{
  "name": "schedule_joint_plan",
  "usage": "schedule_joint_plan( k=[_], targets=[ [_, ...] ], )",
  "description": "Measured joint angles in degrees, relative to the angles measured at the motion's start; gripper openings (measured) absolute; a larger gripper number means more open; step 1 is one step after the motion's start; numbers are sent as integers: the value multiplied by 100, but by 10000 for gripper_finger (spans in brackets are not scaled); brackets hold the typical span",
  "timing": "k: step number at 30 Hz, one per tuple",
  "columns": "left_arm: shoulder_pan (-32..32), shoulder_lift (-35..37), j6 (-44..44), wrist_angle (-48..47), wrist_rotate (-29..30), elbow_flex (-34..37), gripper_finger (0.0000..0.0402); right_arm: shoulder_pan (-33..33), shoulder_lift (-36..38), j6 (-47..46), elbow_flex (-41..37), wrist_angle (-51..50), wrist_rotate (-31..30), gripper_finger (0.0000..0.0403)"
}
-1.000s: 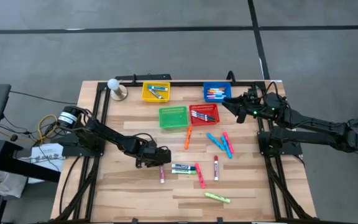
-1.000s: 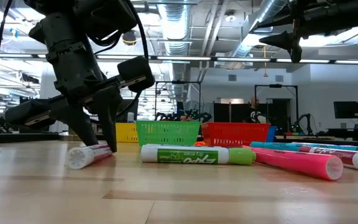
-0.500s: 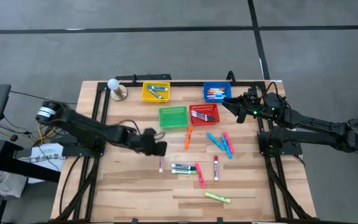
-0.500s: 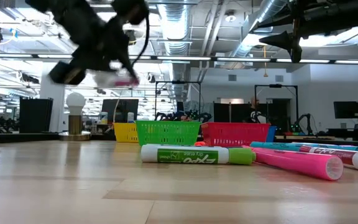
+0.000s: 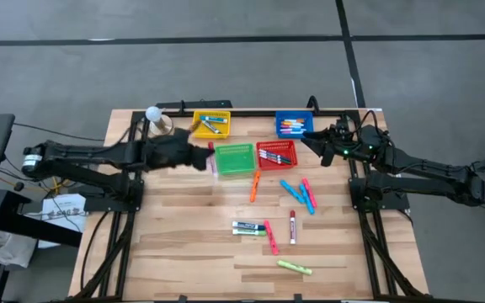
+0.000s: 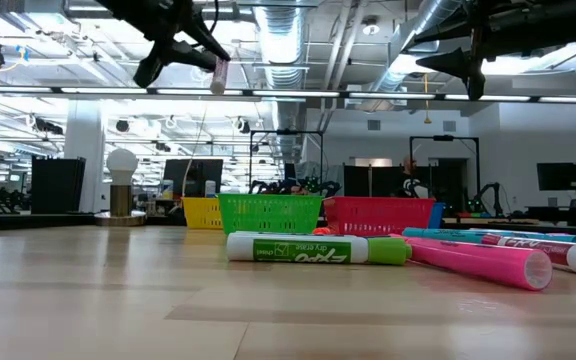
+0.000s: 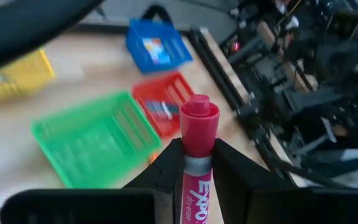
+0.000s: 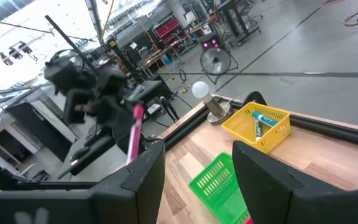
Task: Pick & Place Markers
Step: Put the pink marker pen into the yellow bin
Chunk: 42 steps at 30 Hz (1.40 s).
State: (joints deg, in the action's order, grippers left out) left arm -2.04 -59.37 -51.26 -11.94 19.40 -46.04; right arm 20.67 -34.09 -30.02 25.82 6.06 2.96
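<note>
Pink marker (image 7: 196, 163) now lifted by left hand (image 5: 199, 157), beside green basket (image 5: 235, 160).

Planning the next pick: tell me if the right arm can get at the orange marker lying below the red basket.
Probably yes. The right gripper hangs open to the right of the red basket, and the orange marker lies in the open, with nothing over it.

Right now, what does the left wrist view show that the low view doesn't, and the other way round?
Only the left wrist view: the blue basket and the inside of the empty green basket. Only the low view: the green Expo marker and the pink marker lying on the table. Both: the left claw shut on the pink-capped marker.
</note>
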Motion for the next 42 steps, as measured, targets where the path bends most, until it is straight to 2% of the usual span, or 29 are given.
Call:
schedule_joint_plan(
  k=[4, 9, 16, 22, 34, 42],
  targets=[
    [-584, 127, 640, 100, -165, 0, 65, 4, 0, 0, 0, 0, 0, 175],
    [-1381, 1, 1602, 561, -675, -4, 65, 7, 0, 0, 0, 0, 0, 177],
    [-2452, -454, 3260, 1008, -1385, -110, 65, 9, -1, 0, 0, 0, -4, 175],
    [-3173, -1167, 4403, 1014, -1865, -607, 65, 9, 0, 0, 0, 0, -4, 177],
    [-3828, -2887, 6663, 659, -2012, -1644, 65, 11, 0, 0, 0, -4, -15, 177],
    [-3869, -3636, 7085, 494, -2160, -1744, 65, 61, -2, 0, 0, -4, -44, 173]
  ],
)
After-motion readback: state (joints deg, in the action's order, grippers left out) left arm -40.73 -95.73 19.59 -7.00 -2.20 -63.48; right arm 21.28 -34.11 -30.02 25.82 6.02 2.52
